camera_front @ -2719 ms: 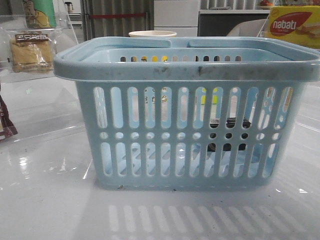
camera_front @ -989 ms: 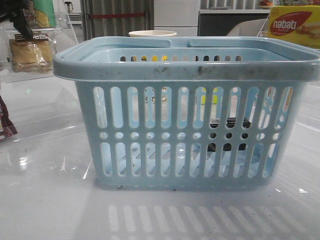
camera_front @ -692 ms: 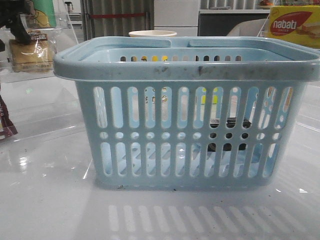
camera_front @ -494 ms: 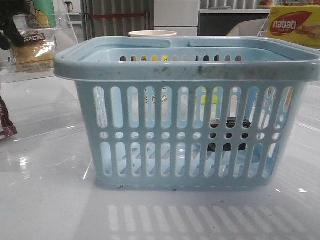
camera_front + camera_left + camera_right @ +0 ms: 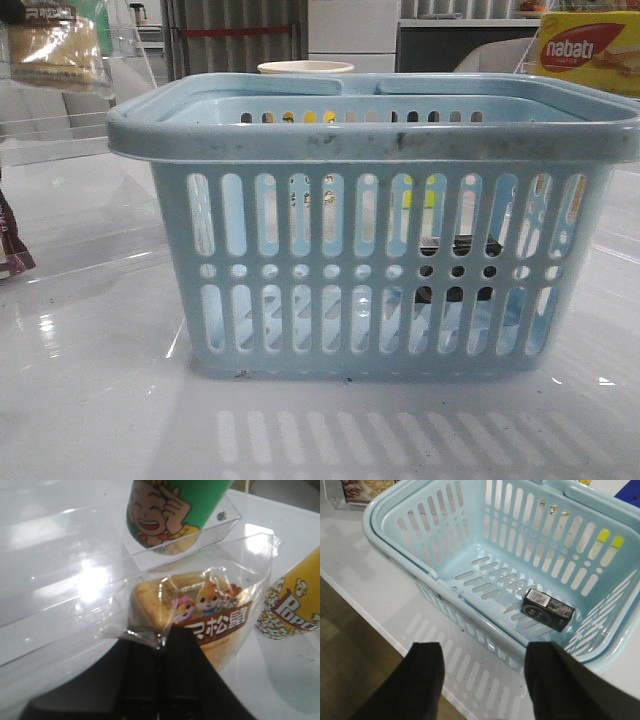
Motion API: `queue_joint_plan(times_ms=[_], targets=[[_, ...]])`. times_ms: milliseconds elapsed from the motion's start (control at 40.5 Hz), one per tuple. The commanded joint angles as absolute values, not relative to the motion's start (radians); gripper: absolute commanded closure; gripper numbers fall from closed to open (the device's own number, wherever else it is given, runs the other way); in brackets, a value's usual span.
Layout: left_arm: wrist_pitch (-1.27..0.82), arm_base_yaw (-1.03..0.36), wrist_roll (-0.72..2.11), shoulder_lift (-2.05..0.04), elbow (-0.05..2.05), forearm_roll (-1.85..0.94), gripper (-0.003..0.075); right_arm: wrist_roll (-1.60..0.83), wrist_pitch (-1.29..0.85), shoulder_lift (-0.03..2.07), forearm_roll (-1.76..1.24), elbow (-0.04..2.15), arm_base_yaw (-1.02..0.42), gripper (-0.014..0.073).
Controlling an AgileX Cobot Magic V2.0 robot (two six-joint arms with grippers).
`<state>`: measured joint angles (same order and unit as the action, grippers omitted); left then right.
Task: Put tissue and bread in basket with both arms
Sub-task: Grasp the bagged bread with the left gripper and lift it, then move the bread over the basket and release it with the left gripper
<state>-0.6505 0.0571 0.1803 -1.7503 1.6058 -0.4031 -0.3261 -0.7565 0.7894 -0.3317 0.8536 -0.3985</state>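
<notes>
The light-blue basket (image 5: 370, 140) stands in the middle of the table; it also shows in the right wrist view (image 5: 395, 545). The tissue (image 5: 547, 609), a small black and pale pack, lies on the basket floor and shows dark through the slots (image 5: 466, 246). The bread (image 5: 50, 45), in its clear packet, hangs in the air at the far left, above the clear stand. My left gripper (image 5: 162, 642) is shut on the packet's edge, the bread (image 5: 200, 615) just beyond the fingers. My right gripper (image 5: 487, 680) is open and empty over the table beside the basket's near rim.
A yellow-and-red nabati box (image 5: 585, 50) stands at the back right. A dark maroon packet (image 5: 12, 245) sits at the left edge. A white cup (image 5: 305, 68) stands behind the basket. A green cartoon cup (image 5: 170, 510) and a popcorn cup (image 5: 295, 605) stand near the bread. The table edge (image 5: 365, 615) is close.
My left gripper came in at the far left, shut on the bread packet and lifted it off the clear stand. The basket and tissue have not moved.
</notes>
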Motion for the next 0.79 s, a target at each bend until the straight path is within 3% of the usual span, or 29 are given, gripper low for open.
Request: queue_joint_plan(times_ms=[0,272,766], targets=[[-0.625,0.052,0.201,-1.637,1.643,-0.433,0.0627,-0.337,-0.697,0.781,-0.359,0.880,-0.399,0.0116],[-0.736,-0.034,0.448,-1.511,1.643,-0.560,0.0627,-0.337,-0.697,0.781,-0.359,0.880,-0.399,0.0116],[-0.776,-0.475,0.543,-1.494,1.643,-0.530,0.0627,-0.337,-0.697,0.781,-0.359,0.880,-0.399,0.0116]])
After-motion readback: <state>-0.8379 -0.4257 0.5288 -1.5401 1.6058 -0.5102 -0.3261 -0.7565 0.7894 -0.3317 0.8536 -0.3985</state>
